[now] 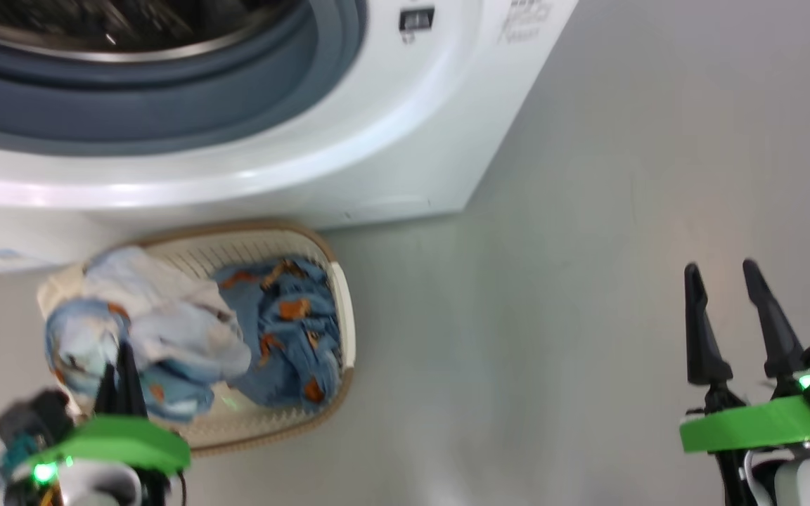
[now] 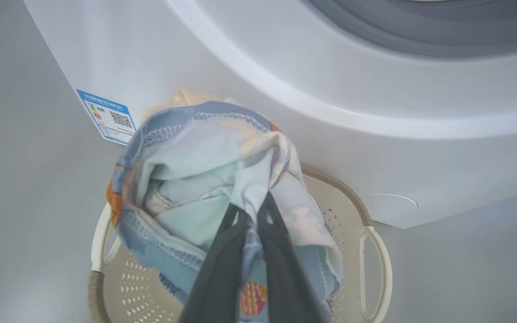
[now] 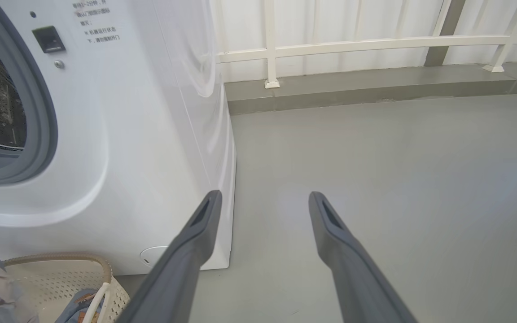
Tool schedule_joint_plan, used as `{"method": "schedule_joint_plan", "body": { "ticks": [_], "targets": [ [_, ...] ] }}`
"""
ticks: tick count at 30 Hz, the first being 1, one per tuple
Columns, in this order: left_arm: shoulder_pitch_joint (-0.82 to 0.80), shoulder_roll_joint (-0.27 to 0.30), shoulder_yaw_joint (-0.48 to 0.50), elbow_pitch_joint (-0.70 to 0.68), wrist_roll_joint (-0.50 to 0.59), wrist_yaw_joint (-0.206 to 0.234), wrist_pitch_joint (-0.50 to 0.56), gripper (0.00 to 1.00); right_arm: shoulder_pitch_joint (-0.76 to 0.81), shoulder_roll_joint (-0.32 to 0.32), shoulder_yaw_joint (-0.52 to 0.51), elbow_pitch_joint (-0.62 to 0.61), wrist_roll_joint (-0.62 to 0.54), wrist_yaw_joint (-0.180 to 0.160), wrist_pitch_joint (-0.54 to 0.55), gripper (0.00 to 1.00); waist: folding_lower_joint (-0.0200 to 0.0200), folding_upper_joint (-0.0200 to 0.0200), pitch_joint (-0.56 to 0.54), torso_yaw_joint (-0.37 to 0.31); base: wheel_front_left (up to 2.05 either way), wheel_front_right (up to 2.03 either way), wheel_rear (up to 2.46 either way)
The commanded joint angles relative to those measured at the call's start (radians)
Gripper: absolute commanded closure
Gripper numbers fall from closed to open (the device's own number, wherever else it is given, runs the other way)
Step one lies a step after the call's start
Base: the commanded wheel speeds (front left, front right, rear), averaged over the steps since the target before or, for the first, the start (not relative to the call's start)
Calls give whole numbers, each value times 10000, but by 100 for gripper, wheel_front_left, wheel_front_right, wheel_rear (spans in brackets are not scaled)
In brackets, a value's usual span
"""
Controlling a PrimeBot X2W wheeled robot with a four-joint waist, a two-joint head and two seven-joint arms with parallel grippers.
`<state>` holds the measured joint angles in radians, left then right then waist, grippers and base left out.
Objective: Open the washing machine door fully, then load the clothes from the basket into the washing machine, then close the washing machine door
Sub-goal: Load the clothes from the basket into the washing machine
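Observation:
My left gripper [image 2: 252, 213] is shut on a bunched light blue and whitish garment [image 2: 204, 179], held up over the cream basket [image 2: 352, 215]. From the head, that gripper [image 1: 122, 351] sits at the basket's [image 1: 338, 281] left end, gripping the pale bundle [image 1: 159, 316]. More blue clothes with orange figures [image 1: 292, 330] lie in the basket. The washing machine [image 1: 377, 147] stands just behind it, its grey rubber ring [image 1: 166, 98] and steel drum uncovered. The washing machine door is out of view. Over bare floor to the right hovers my right gripper [image 1: 728, 270], open and empty.
A blue sticker [image 2: 108, 115] marks the machine's front, low on the left. Grey floor [image 3: 397, 179] stretches to the right of the machine. A white railing [image 3: 375, 42] on a low grey kerb bounds it at the back.

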<state>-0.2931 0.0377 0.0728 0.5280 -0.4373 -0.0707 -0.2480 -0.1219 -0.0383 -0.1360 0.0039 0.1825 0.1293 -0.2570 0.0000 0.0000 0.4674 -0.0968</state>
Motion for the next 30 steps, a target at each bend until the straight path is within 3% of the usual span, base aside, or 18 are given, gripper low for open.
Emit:
{"method": "schedule_joint_plan", "body": {
  "ticks": [1,16,30],
  "targets": [
    [749,131,81,-602,-167,138,-136,100,372,-120,281,-151,-112,14,-48,0,0,0,-1520,499,0,0,0],
    [3609,127,-1148,-3497,326,1053,-137,100,1603,-120,193,5,-463,14,-48,0,0,0,-4138,880,0,0,0],
    [5069,132,-936,-5653,822,1123,-137,100,2122,-120,177,-51,-583,14,-48,0,0,0,-4974,1060,0,0,0]
  ]
}}
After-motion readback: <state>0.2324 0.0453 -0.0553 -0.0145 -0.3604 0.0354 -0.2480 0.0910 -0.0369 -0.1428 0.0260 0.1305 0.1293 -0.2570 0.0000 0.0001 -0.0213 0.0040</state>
